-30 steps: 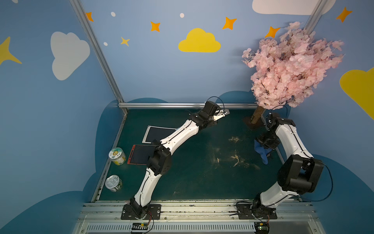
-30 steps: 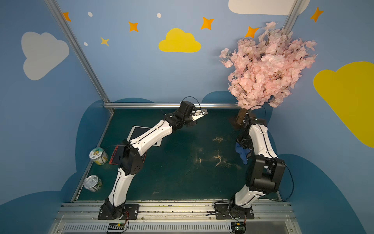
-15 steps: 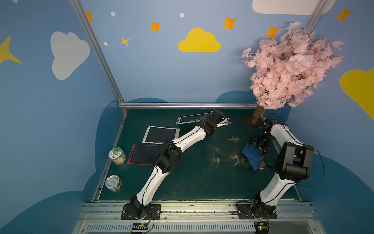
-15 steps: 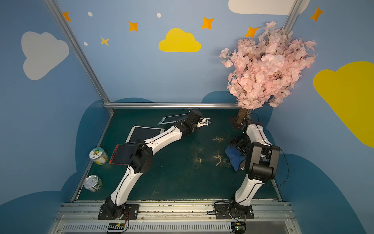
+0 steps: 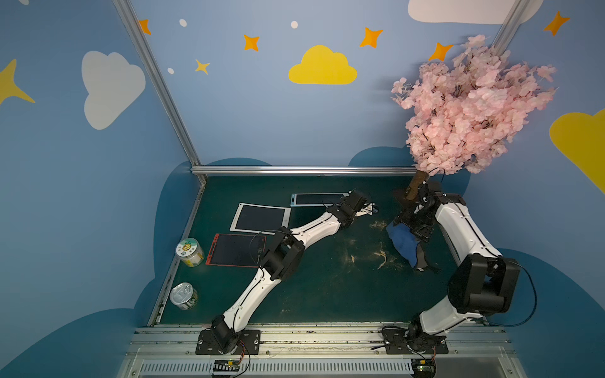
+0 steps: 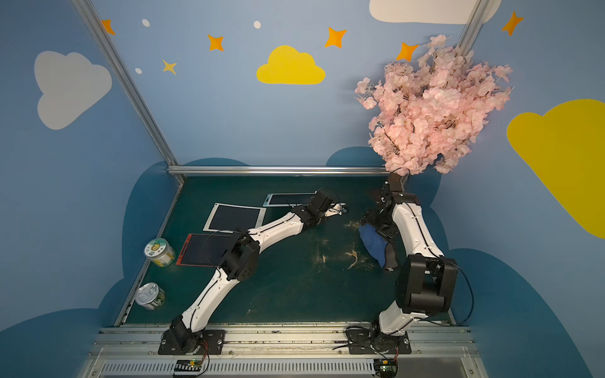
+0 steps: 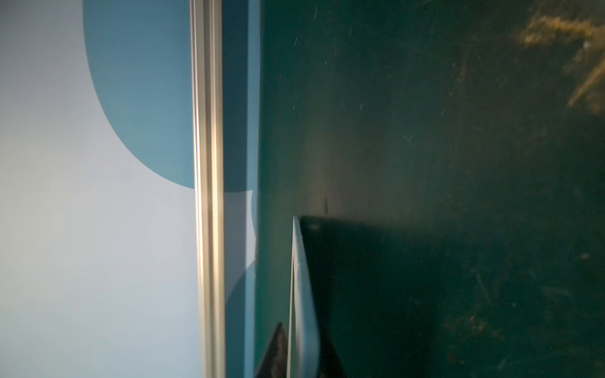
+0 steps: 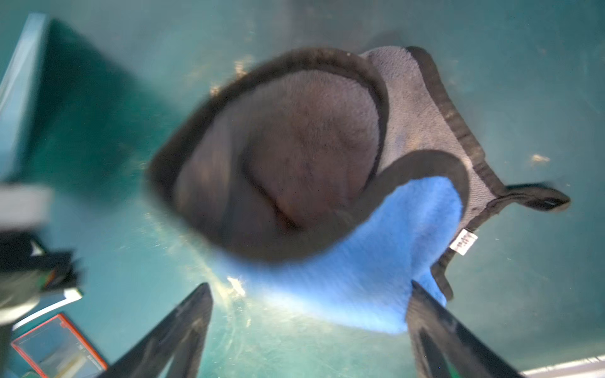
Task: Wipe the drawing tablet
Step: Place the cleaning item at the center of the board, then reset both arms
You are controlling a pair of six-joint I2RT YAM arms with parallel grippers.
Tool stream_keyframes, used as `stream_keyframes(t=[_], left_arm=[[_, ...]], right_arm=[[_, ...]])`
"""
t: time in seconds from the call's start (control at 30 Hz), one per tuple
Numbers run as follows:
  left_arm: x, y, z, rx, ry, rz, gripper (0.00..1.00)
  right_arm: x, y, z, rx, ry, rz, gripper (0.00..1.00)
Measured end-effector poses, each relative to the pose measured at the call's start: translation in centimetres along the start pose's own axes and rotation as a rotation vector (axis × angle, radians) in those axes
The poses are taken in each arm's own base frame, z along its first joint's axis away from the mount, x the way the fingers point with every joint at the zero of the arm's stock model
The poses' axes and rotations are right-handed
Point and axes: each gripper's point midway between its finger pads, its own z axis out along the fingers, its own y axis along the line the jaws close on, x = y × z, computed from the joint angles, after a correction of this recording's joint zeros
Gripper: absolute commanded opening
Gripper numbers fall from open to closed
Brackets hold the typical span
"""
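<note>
Nearest, at the left edge of the green mat [image 5: 327,294]: a tin can [image 5: 183,296], then a jar [image 5: 190,252]. Just beside the jar, a red-framed tablet [image 5: 235,250]; beyond that, a white-framed tablet [image 5: 260,218].

Over on the right, level with these: a blue-and-grey cloth [image 5: 404,243], crumpled on the mat. Directly over it, the right gripper [image 8: 307,330], jaws spread wide and closed on nothing; blue part of the cloth between the two fingers [image 8: 186,327] in the right wrist view.

Farthest back, along the rail [image 5: 294,170]: the drawing tablet [image 5: 317,199], pale blue frame; flat or propped, cannot tell. At its right end, the left gripper [image 5: 368,208]. In the left wrist view, pale edge of the tablet just beside one dark finger; second finger not made out, so gripped or free cannot tell. Well apart from the right jaws.

In the far right corner, a pink blossom tree [image 5: 465,108].
</note>
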Motion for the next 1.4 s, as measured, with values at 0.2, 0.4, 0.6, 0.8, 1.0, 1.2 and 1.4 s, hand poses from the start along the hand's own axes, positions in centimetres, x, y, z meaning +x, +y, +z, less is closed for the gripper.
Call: stream_keyframes(t=[0.2, 0.4, 0.6, 0.8, 1.0, 1.2, 1.4], left_arm=[[-1.1, -0.6, -0.6, 0.04, -0.018, -0.031, 0.82], [-1.9, -1.5, -1.7, 0.133, -0.054, -0.108, 0.87], [-1.4, -2.7, -3.3, 0.267, -0.048, -0.275, 0.89], [4.7, 3.3, -9.9, 0.362, -0.08, -0.813, 1.0], [24.8, 13.1, -21.4, -0.049, -0.179, -1.456, 1.0], [28.3, 8.4, -26.7, -0.281, -0.139, -1.532, 1.0], [32.7, -0.3, -26.1, -0.364, -0.008, -1.389, 1.0]], right_arm=[[0.4, -0.1, -0.5, 0.004, -0.021, -0.022, 0.92], [0.0, -0.8, -0.9, 0.023, -0.045, -0.004, 0.92], [0.4, -0.9, -1.6, 0.006, -0.059, -0.007, 0.92], [1.8, 0.2, -1.1, -0.029, -0.067, -0.093, 0.92], [1.7, 1.7, -3.6, -0.149, -0.262, -0.167, 0.92], [1.1, 2.6, -2.2, -0.221, -0.571, -0.358, 0.92], [1.0, 1.5, 2.7, -0.105, -0.712, -0.563, 0.92]])
